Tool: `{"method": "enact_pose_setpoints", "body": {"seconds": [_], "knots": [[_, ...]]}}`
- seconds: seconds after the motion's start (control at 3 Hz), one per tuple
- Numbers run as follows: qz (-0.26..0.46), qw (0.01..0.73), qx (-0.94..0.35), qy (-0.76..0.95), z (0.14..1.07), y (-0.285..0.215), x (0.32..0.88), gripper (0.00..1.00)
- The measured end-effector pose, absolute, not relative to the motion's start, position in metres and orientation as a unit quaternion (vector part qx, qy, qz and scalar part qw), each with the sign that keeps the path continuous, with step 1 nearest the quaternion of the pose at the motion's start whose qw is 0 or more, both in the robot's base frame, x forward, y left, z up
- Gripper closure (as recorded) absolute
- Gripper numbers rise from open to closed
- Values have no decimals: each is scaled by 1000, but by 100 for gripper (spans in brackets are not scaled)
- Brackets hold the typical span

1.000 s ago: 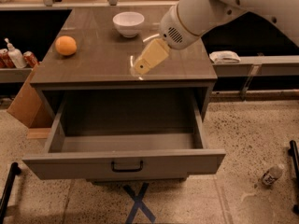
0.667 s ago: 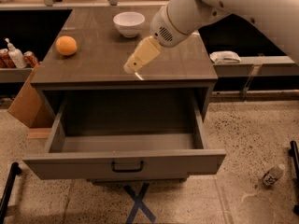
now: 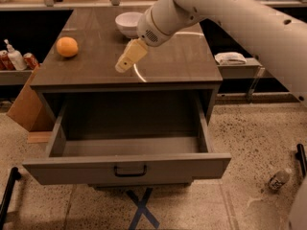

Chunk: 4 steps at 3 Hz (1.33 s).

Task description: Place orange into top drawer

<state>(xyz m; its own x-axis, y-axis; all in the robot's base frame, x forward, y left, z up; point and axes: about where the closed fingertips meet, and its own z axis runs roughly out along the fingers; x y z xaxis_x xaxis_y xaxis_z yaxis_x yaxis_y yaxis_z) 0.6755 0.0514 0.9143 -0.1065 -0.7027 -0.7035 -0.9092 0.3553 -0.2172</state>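
Where the cabinet top (image 3: pixel 192 66) nears its left edge, the orange (image 3: pixel 67 47) rests: one piece, round, bright, standing free, touched by nothing.

Top drawer (image 3: pixel 86 170): pulled fully out below the cabinet top, toward the camera. Grey-brown flat front with a dark bail handle (image 3: pixel 130 170) at centre. The interior shows only bare floor and walls. The orange lies above and behind the drawer's left rear corner, outside it.

Gripper (image 3: pixel 122 67): tan, wedge-shaped, pointing down and to the left. It hangs over the middle of the cabinet top, to the right of the orange and well apart from it. Whether its jaws stand apart or together cannot be told.

Arm (image 3: pixel 216 8): white, thick, entering from the upper right and ending in a rounded wrist just above the gripper.

White bowl (image 3: pixel 125 23): at the back of the cabinet top, partly behind the wrist.

Left shelf: white pump bottle (image 3: pixel 14 59) and a red can (image 3: pixel 31 60) beside it. Cardboard box (image 3: pixel 26 104) leaning below, against the cabinet's left side.

Right shelf: folded white cloth (image 3: pixel 230 58).

Floor (image 3: pixel 249 138): speckled; a blue tape cross (image 3: pixel 141 207) in front of the drawer; a small bottle (image 3: pixel 278 178) lying at the right.
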Motion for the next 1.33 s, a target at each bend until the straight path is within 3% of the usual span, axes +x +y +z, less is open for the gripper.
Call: {"method": "enact_pose_setpoints", "body": {"seconds": [0.67,1.33], "knots": [[199,393,-588,678,906,116,700,0],[212,396,-602,660,897,142,716,0]]}}
